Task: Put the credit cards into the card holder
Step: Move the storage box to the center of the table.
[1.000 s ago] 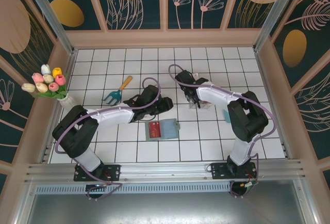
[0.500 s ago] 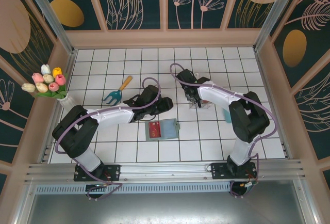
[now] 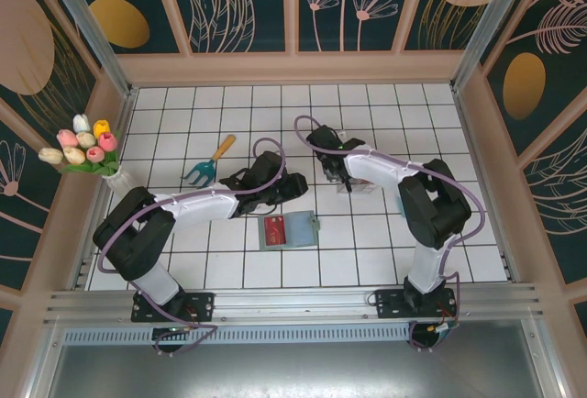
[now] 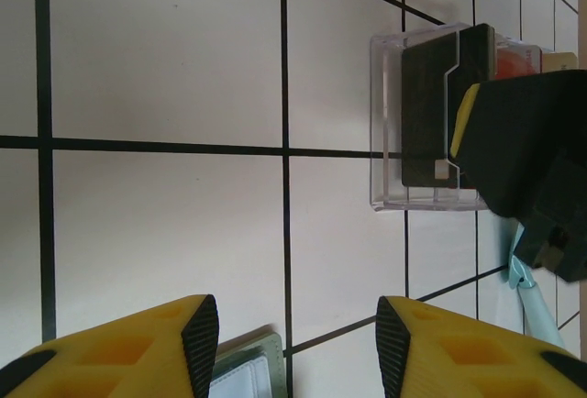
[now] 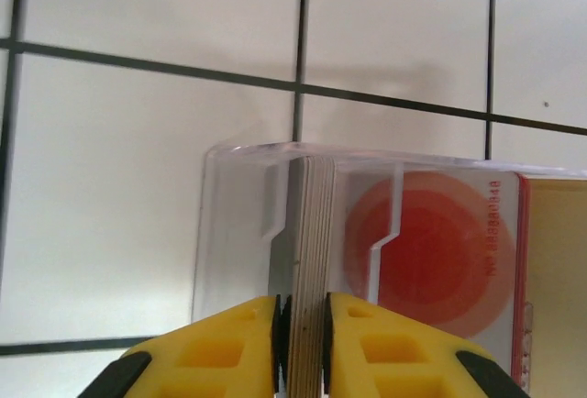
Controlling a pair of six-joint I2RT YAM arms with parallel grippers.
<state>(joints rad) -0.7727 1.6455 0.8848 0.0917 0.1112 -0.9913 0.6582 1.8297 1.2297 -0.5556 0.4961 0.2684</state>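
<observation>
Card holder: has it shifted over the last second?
No. In the top view the card holder lies across the same grid lines of the tiled table as in the earlier pictures, at the same angle.

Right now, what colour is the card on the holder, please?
The card is red; top external view shows it best.

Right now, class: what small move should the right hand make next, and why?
Probably lift straight up: the right hand is pinching cards standing on edge in the clear tray, while the card holder lies open on the table.
</observation>
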